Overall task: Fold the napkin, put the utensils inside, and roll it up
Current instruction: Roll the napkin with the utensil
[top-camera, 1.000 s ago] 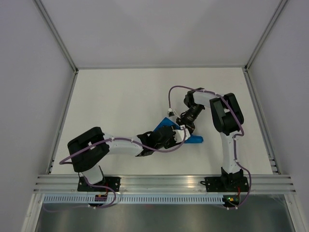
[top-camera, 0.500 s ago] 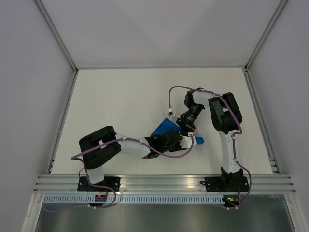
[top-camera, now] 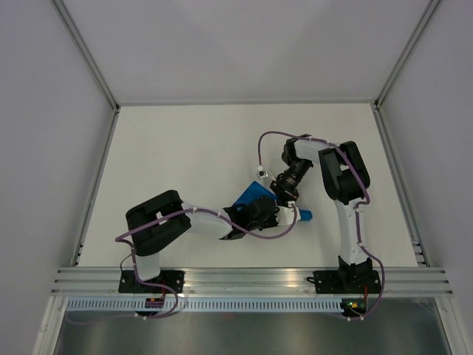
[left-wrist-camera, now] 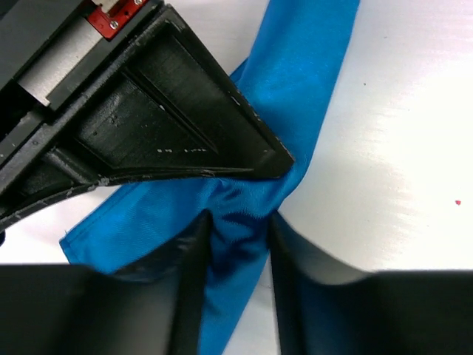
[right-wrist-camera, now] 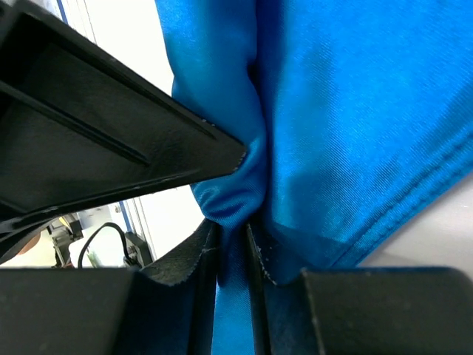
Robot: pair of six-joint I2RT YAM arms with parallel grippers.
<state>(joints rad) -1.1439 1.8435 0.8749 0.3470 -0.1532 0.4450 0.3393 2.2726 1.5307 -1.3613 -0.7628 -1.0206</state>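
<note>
The bright blue napkin (top-camera: 250, 194) lies bunched near the middle of the white table, mostly hidden under both grippers. A small end of it sticks out to the right. My left gripper (top-camera: 278, 215) reaches in from the left and is closing on a fold of the napkin (left-wrist-camera: 303, 89). In the left wrist view the left gripper (left-wrist-camera: 236, 248) has cloth between its two fingers. My right gripper (top-camera: 284, 196) comes from the far side. It is shut on another fold (right-wrist-camera: 355, 133), and in its own view the right gripper (right-wrist-camera: 232, 240) pinches the cloth. The two grippers almost touch. No utensils are in view.
The white table (top-camera: 185, 155) is bounded by grey walls on three sides. A metal rail (top-camera: 251, 277) runs along the near edge by the arm bases. The right arm's purple cable (top-camera: 260, 151) loops over the table beyond the napkin.
My left arm has moved a little to the right, its gripper still close to the right gripper. The blue cloth showing at the right has shrunk to a small end. The right gripper barely moved.
</note>
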